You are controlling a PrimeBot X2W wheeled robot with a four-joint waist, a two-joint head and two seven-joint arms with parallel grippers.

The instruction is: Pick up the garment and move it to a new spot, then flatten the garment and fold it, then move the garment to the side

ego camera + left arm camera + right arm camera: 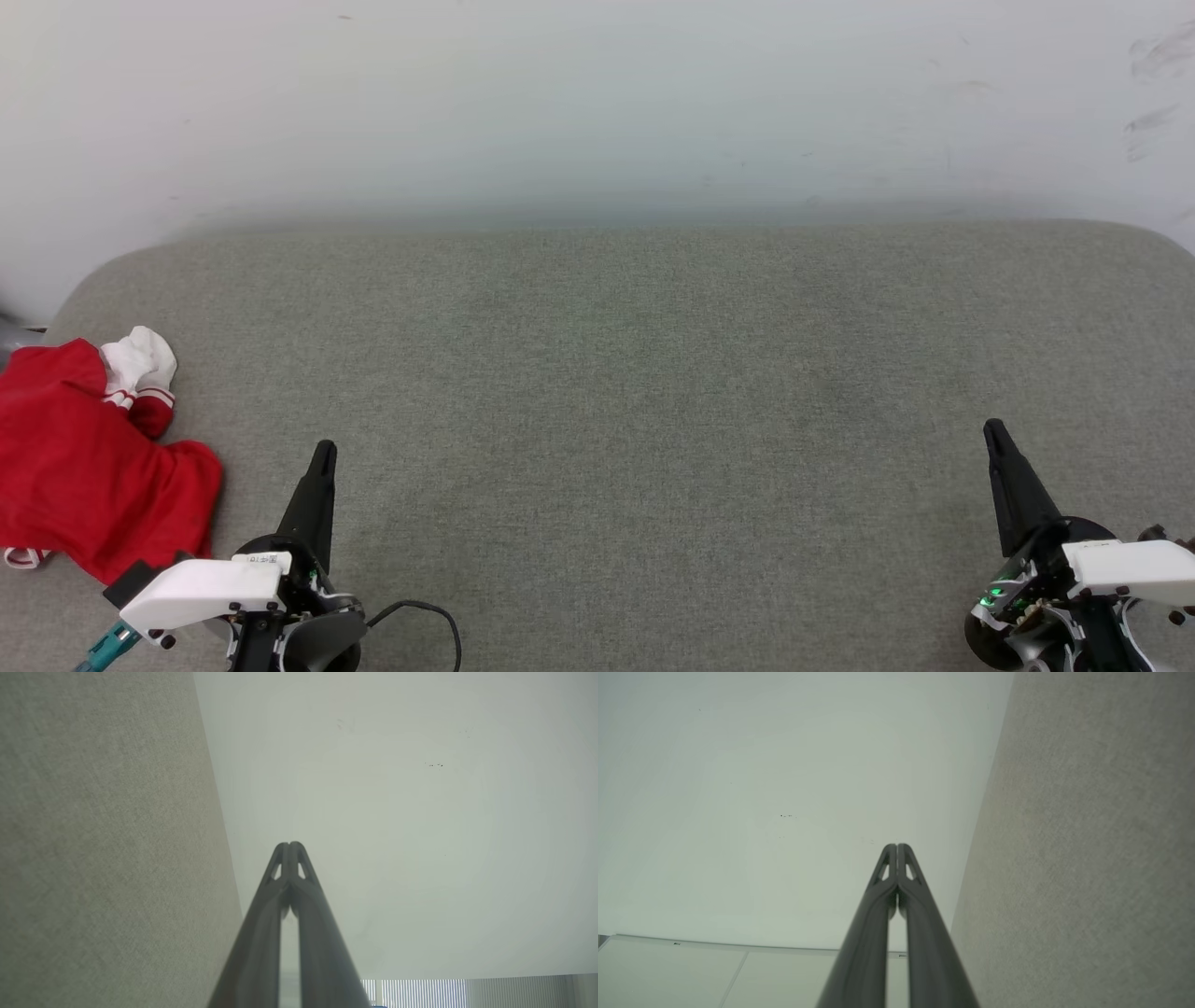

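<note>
Garment (89, 471): crumpled red heap, grey woven tbl (607, 392).

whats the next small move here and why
Probably open the left gripper and swing it left toward the garment: it lies crumpled and untouched at the gray surface's left edge, nearest that arm, and that gripper is shut and empty.

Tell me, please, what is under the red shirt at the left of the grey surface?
The red jersey shirt lies crumpled on the grey fabric surface, which shows beside it. Its white sleeve sits on top. Anything beneath the cloth is covered.
</note>
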